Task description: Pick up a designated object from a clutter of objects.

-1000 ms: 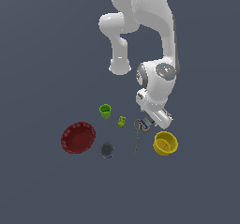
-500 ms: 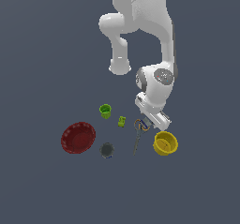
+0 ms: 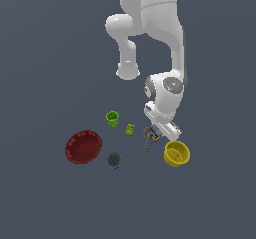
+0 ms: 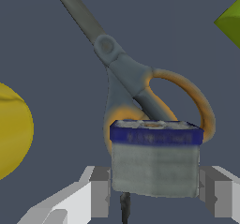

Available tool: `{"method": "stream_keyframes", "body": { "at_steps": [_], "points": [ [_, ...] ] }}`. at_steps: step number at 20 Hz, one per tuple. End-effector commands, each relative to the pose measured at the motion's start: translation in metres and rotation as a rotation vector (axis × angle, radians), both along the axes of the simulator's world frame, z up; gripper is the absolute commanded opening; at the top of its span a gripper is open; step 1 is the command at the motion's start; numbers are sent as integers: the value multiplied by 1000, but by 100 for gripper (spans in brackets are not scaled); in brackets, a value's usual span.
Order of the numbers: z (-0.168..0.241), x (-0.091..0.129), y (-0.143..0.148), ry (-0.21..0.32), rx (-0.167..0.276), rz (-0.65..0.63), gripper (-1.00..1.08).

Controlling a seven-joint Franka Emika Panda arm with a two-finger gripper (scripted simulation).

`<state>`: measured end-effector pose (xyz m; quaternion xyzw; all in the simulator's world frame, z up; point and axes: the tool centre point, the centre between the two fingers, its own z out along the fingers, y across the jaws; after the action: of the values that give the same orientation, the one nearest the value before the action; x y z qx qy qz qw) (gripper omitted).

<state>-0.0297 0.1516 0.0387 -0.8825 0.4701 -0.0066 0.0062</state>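
Between the claw's (image 4: 154,190) two pale fingers (image 4: 93,192) sits the small light-grey block with dark blue edging (image 4: 154,160) — flanked, grip unconfirmed; next — clench and lift clear of the orange-handled scissors (image 4: 140,89).

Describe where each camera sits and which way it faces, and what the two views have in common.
Exterior view: off the arm, raised, looking down at the dark floor; it shows the white Panda arm reaching down to the clutter between the dark red bowl and the yellow bowl.
Wrist view: on the wrist, looking along the tool; both fingertips flank the grey-blue block.
Shared: orange-handled scissors, yellow bowl, block.
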Motion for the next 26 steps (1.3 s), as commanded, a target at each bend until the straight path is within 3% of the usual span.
{"method": "stream_keyframes", "body": {
  "at_steps": [1, 16, 26],
  "points": [
    [-13, -3, -1, 17, -5, -2, -100],
    [9, 1, 0, -1, 0, 0, -100],
    [68, 3, 3, 3, -1, 0, -100]
  ]
}}
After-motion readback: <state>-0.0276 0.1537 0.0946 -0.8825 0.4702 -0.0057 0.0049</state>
